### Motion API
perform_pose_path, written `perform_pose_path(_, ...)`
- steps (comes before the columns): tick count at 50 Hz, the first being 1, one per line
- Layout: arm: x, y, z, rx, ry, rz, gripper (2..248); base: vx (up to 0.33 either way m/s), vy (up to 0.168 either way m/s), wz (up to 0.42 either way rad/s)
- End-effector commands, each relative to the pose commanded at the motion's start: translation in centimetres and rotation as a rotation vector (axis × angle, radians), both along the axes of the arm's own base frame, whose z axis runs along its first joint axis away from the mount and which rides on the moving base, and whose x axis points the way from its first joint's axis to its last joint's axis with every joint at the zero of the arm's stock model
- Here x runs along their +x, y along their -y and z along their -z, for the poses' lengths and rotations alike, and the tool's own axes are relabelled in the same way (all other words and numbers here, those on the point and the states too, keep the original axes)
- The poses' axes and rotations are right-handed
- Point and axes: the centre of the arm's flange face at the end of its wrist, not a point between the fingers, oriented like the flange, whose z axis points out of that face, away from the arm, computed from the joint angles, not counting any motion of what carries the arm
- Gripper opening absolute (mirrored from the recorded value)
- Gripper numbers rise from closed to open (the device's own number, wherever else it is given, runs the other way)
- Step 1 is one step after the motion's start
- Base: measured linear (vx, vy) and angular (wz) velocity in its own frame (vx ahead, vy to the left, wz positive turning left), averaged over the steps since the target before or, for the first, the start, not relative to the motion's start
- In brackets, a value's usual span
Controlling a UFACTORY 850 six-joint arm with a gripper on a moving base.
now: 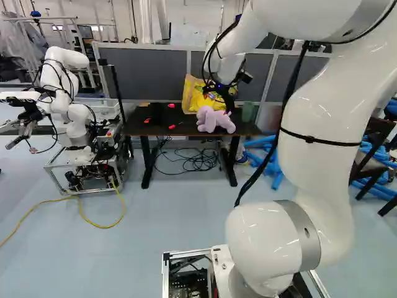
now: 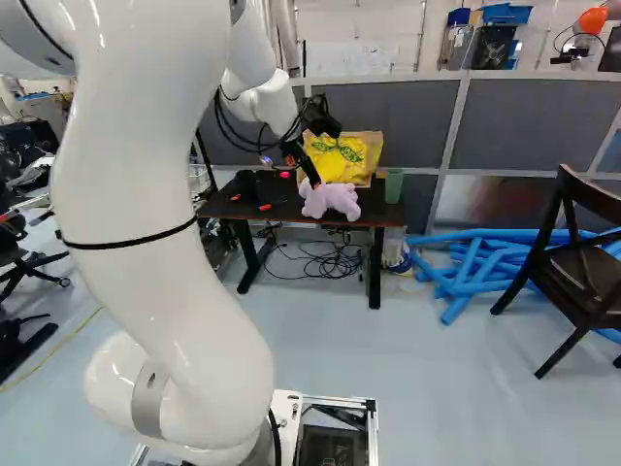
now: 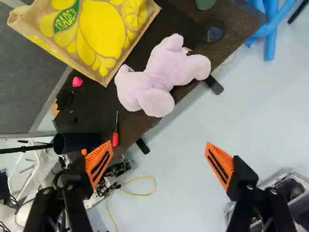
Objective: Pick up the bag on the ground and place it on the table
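The tool point(image 3: 159, 150) hangs empty, fingers well apart, likely to clear the bag point(image 3: 101, 29), which sits at the bench's point(image 3: 94, 108) far edge, probably because the toy point(image 3: 161, 72) fills the near edge.

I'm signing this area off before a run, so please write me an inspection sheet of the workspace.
Surface: dark-topped table with black legs, standing upright.
Job's things: tan-and-yellow lemon-print shopping bag, on the table; white, blue and yellow object by a table leg, too small to identify.
Clutter: lilac plush toy in front of the bag, red-handled screwdriver, green cup, all on the table.
Tool: black two-fingered tool, open, nothing gripped.
Cables: black cable tangle under the table; yellow cable looped on the floor.
Surroundings: another robot, white; blue foam tubes; dark wooden chair; grey partition.
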Motion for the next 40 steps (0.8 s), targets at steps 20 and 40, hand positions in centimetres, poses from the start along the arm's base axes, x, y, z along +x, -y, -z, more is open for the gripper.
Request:
perform_pose_path(20, -5.6, -0.6, 4.0, -0.123, 0.145, -0.148, 247, 0.000, 0.000, 0.000)
perform_pose_path(40, -11.7, -1.1, 7.7, -0.254, 0.278, -0.270, 247, 0.000, 0.000, 0.000)
